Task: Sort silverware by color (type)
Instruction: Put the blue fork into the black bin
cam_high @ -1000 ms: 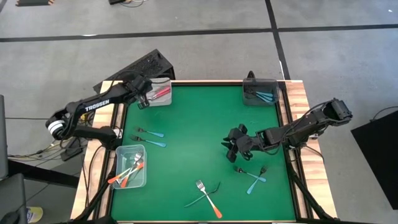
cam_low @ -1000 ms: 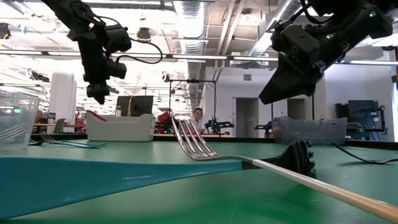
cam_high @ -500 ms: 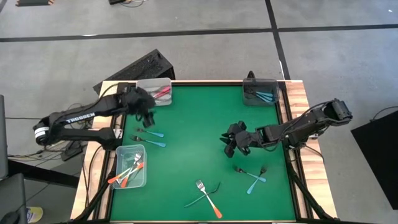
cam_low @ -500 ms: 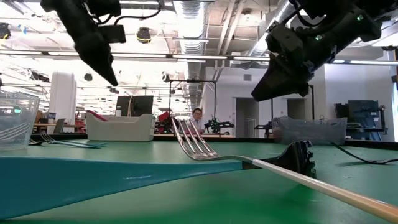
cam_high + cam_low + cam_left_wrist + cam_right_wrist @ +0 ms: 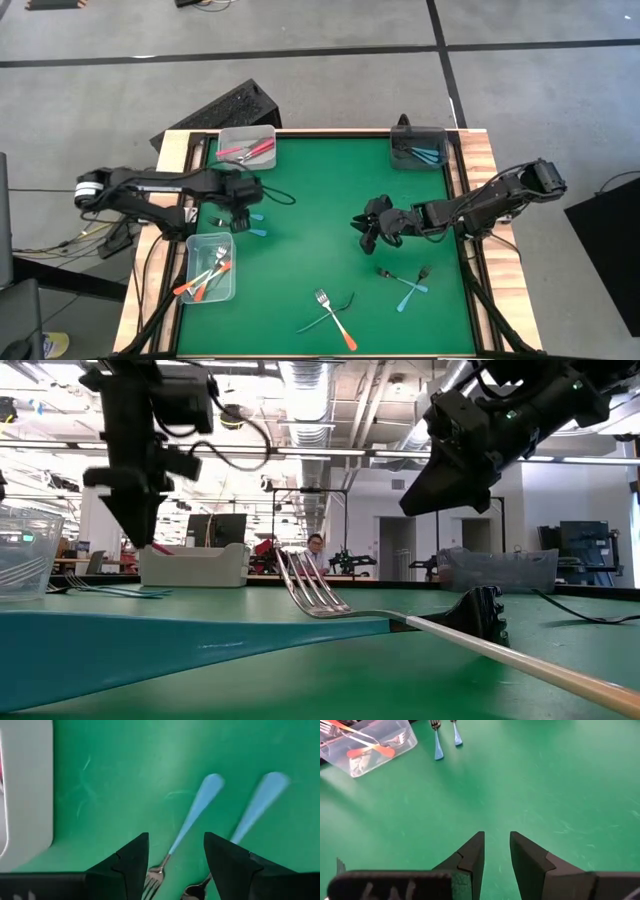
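Note:
My left gripper [image 5: 244,197] [image 5: 175,855] is open and points down above two blue-handled forks [image 5: 243,213] [image 5: 247,229] that lie flat near the table's left edge. In the left wrist view one blue handle [image 5: 195,815] runs between the fingers and the other [image 5: 260,800] lies beside them. My right gripper [image 5: 368,228] [image 5: 496,845] hangs open over bare green mat at mid-table, holding nothing. Two more blue utensils [image 5: 405,280] lie crossed near the right edge. An orange-handled fork [image 5: 335,318] lies crossed over another utensil near the near edge.
A clear bin [image 5: 247,148] at the far left corner holds red/pink utensils. A dark grey bin [image 5: 420,150] at the far right holds blue ones. A clear bin [image 5: 210,268] at the near left holds orange ones. A fork [image 5: 320,595] lies close before the low camera.
My left gripper has swung away from the far-left bin toward the near edge and down, tipping to point down over the two blue forks. My right gripper has drifted slightly toward the table's left and far side. No utensil on the mat has moved.

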`<state>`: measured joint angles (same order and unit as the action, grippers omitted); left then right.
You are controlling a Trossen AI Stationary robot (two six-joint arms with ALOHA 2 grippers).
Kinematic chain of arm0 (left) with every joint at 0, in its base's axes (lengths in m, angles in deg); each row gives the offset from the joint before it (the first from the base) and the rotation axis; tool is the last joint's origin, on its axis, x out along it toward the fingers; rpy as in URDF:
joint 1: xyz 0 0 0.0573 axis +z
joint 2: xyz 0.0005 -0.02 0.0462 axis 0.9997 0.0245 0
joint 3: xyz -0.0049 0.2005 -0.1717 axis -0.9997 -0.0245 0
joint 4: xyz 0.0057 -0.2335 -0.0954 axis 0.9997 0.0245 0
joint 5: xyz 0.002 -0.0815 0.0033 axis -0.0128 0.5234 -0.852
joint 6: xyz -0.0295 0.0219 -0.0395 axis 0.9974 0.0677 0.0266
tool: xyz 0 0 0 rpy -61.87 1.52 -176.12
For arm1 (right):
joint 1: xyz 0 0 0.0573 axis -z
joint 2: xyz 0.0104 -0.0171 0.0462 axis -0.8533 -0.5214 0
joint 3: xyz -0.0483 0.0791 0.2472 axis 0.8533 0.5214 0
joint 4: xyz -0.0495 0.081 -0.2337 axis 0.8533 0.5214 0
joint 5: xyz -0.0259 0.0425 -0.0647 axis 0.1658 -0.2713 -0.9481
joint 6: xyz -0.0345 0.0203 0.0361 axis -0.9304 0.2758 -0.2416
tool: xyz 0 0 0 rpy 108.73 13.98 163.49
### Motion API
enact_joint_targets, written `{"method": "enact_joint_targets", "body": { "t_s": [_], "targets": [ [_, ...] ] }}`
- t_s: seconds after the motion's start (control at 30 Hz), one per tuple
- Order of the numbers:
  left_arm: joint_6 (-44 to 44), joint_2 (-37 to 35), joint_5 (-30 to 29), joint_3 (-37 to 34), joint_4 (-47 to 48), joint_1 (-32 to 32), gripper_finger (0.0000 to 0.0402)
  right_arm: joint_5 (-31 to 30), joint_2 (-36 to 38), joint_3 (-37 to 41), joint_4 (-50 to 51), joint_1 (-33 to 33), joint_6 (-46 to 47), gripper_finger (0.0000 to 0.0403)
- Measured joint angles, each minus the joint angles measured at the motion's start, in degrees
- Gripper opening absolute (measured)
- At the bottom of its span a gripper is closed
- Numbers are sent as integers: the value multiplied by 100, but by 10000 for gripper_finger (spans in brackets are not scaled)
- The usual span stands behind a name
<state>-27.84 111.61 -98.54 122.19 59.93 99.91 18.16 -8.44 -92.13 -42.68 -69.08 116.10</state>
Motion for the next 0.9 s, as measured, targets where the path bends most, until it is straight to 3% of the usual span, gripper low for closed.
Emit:
{"method": "enact_joint_targets", "body": {
  "t_s": [0.1, 0.27, 0.53, 0.73, 0.9],
  "targets": [
    [188, 337, -302, 1, 4, 17, 181, -1, 0, 0, 64, 0, -21, 119],
    [225, 691, -278, -11, 1, 32, 181, -7, 0, 0, 378, 0, -14, 119],
    [191, 698, -275, -296, -105, 54, 181, -33, 0, 0, 757, -7, 151, 119],
    [165, 780, 242, -296, -102, 52, 181, -48, 0, 0, 755, -39, 153, 119],
    [272, 1095, -120, -296, -119, 97, 181, -48, 0, 0, 747, -76, 154, 119]
  ]
}}
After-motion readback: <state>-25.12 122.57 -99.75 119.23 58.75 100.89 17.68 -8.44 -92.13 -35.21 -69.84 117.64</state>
